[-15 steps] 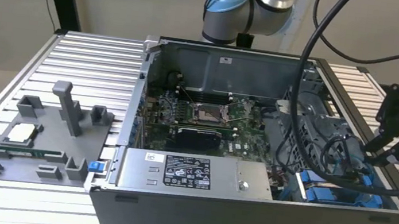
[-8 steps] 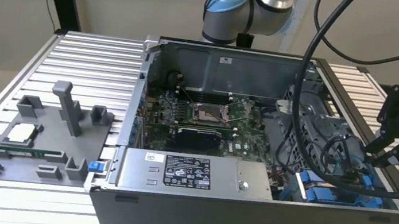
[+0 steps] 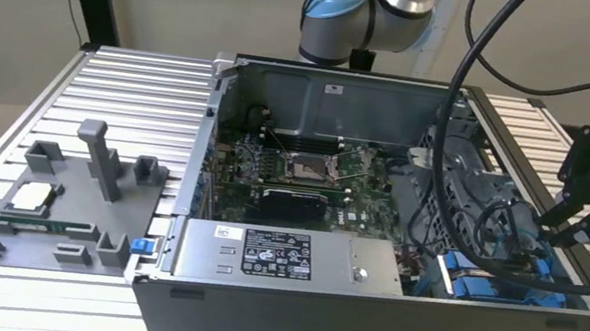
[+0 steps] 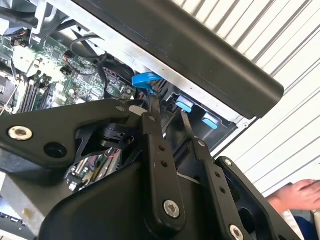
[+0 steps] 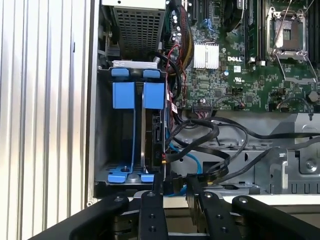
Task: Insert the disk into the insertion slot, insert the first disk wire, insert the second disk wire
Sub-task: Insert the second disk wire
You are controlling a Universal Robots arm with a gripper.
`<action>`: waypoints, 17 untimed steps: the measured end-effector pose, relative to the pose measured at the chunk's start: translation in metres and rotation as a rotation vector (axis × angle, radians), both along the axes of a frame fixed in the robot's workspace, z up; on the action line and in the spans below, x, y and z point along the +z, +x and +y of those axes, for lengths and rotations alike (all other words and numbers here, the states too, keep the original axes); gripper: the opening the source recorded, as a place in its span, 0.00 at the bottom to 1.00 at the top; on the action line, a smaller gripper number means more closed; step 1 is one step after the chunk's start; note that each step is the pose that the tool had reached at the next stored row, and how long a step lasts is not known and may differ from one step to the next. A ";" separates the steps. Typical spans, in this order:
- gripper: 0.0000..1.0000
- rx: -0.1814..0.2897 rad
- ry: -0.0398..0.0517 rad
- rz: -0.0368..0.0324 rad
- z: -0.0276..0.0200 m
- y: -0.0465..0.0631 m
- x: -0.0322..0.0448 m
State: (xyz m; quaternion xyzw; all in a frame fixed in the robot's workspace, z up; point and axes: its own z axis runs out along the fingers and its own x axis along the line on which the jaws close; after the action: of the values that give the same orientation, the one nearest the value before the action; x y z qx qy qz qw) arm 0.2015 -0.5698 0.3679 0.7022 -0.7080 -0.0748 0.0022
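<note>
Gripper hangs at the open end of the slot, over the corner of the computer case at the exterior view's right. Fingers are a narrow gap apart; I see nothing clearly clamped between them.

Disk sits on edge inside the slot, on the motherboard side. Its blue frame is level with the spare blue rail beside it. So I judge step one done and the first wire step in hand.

Blue wire and a bundle of black wires loop just beside the disk's near end, close to my fingertips. I can't tell if any plug is seated yet.

The next move calls for picking the right plug out of the tangle, squaring it to the disk's end and pushing straight in. It's a tight space and the wires crowd the approach.

A person's hand shows beside the table in the second wrist view.
</note>
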 end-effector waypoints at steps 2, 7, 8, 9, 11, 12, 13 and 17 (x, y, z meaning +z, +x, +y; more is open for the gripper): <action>1.00 0.000 0.0023 0.0000 -0.0011 0.000 -0.0001; 1.00 0.000 0.0126 0.0000 -0.0013 0.000 -0.0001; 1.00 0.000 0.0148 0.0000 -0.0013 0.000 -0.0002; 1.00 0.000 0.0167 0.0000 -0.0014 0.000 -0.0004; 1.00 0.000 0.0198 0.0000 -0.0020 0.000 -0.0005; 1.00 0.000 0.0206 0.0000 -0.0024 0.000 -0.0005; 1.00 0.000 0.0215 0.0000 -0.0027 0.000 -0.0005; 1.00 0.000 0.0259 0.0000 -0.0048 0.000 -0.0007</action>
State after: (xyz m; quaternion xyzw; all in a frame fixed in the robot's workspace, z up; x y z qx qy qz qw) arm 0.2015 -0.5746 0.3672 0.7021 -0.7070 -0.0840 -0.0068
